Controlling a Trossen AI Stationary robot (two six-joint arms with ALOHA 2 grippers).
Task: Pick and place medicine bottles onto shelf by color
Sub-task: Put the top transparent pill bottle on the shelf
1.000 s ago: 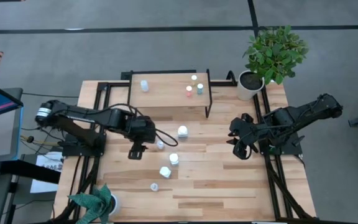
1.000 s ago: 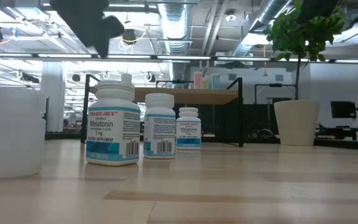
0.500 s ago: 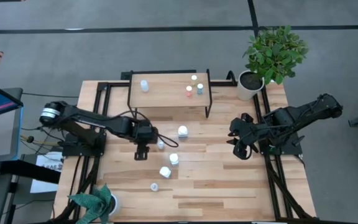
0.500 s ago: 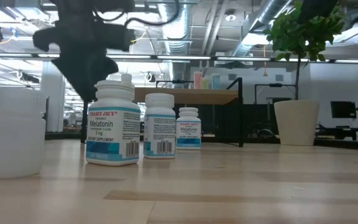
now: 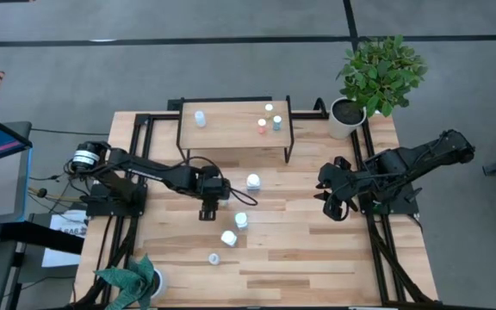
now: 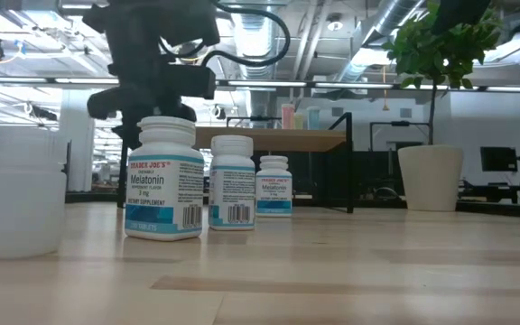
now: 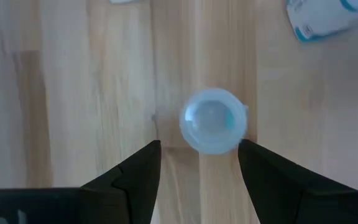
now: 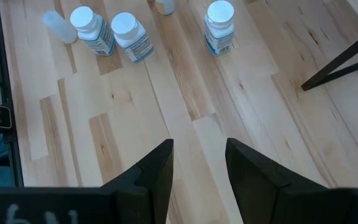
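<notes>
My left pincer (image 5: pixel 209 209) hangs over the worktop (image 5: pixel 317 258) in front of the shelf (image 5: pixel 231 129), its jaws half open and gripping nothing. In my left wrist view a small bluish bottle (image 7: pixel 213 120) stands upright on the planks just ahead of the gap between my fingers (image 7: pixel 138 177), untouched. Nearer the front than the shelf, three more bottles stand free: a plain one (image 5: pixel 214 258) nearest, then two white-capped ones (image 5: pixel 229 238) (image 5: pixel 241 220). Another bottle (image 5: pixel 253 182) stands just before the shelf. On the shelf sit a whitish bottle (image 5: pixel 200 118), a reddish one (image 5: pixel 262 126) and a greenish one (image 5: pixel 276 122). My right pincer (image 5: pixel 332 209) waits right of the shelf, jaws apart, holding nothing.
</notes>
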